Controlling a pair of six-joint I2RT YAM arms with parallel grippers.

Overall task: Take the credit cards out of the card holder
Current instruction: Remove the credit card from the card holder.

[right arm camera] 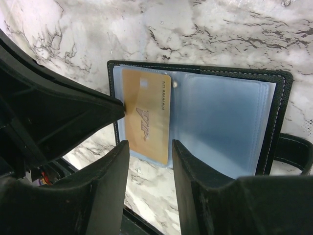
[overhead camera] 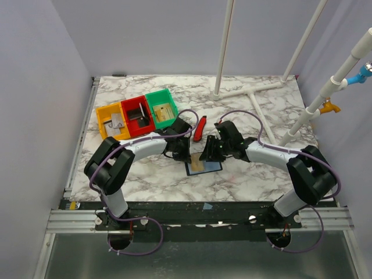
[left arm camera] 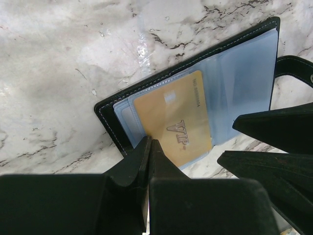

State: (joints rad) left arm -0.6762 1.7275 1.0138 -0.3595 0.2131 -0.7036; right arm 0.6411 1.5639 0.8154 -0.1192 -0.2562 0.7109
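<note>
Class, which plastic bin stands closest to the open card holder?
The green bin, at the row's right end; the red bin and orange bin sit further from the card holder.

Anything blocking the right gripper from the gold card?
Nothing visible does. The right gripper is open, its fingers flanking the gold card. The left gripper, shut, sits at the card's side edge, not between them.
</note>
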